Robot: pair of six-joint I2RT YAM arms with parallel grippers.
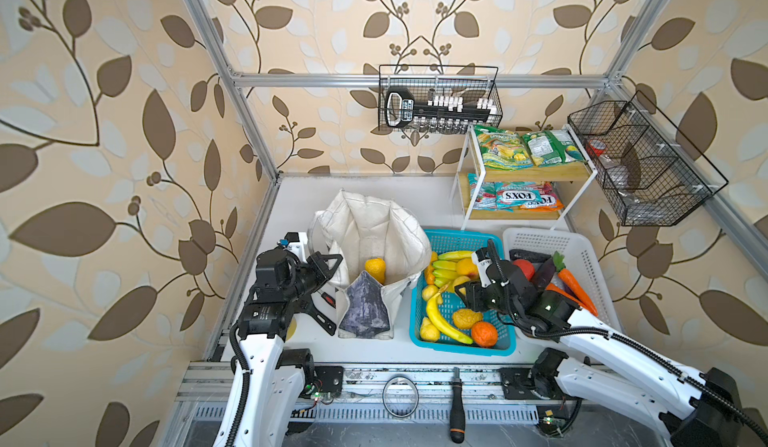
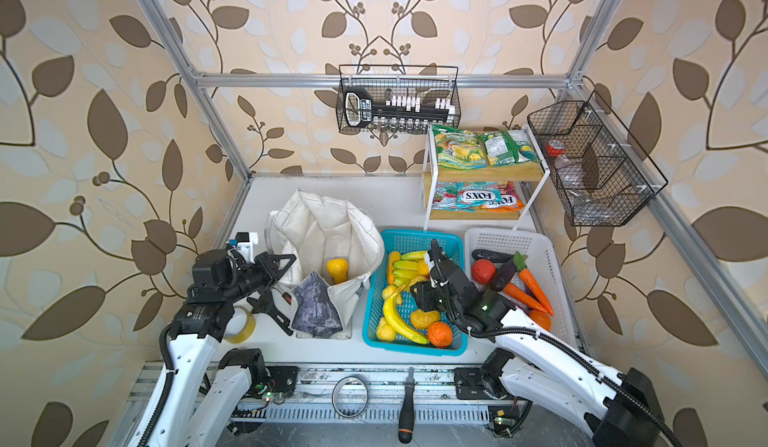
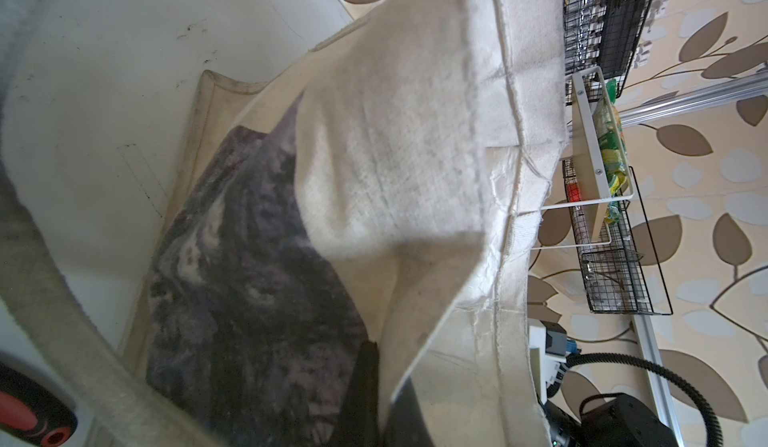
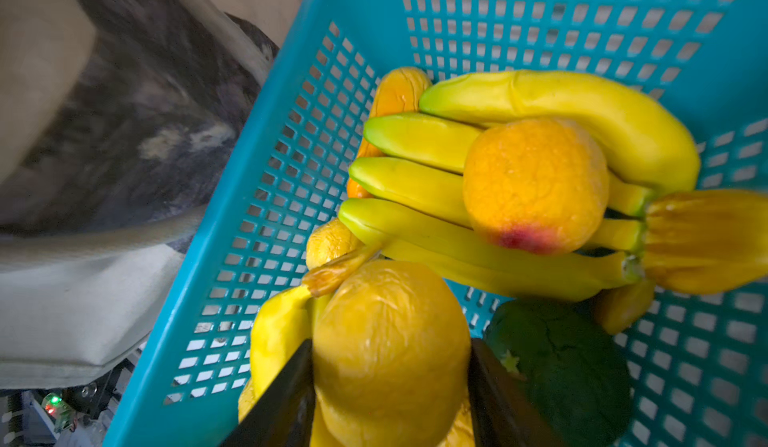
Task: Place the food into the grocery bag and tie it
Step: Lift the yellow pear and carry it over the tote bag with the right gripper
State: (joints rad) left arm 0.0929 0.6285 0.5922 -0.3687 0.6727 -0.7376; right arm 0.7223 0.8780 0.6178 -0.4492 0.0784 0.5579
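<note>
Now, right tool (image 4: 390, 345) pinching wrinkled yellow fruit (image 4: 386, 299), left tool (image 1: 332, 268) nipping cloth bag (image 1: 374, 224).

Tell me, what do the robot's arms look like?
Both the left arm and right arm have white shells with black joints. A ribbed black cable runs along each. A small green light glows on the right arm. The right end effector has black fingers.
</note>
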